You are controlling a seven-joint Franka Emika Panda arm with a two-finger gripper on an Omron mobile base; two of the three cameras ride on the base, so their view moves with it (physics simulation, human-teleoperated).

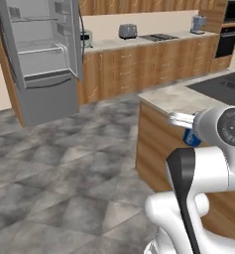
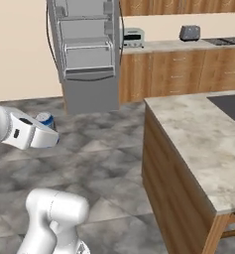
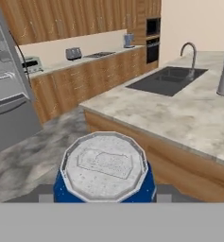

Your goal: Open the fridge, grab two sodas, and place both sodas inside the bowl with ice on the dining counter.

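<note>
Fridge (image 3: 7, 85) standing open, far left of the gripper (image 3: 104, 201). Blue soda can (image 3: 104, 175) clamped between the jaws, directly ahead of the tool, silver lid facing the hand camera. Probably light, rigid, thin-walled, smooth and slippery; best held at mid-body, across the round wall, with moderate squeeze to avoid denting. Dining counter (image 3: 189, 118) ahead and right, sink (image 3: 168, 80) beyond.

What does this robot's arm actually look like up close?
The arm is made of smooth, glossy white rounded segments joined by dark charcoal bands. One joint ends in a round dark cap with a small light centre and faint markings. No loose cables show. The white wrist link carries a small dark mark.
</note>
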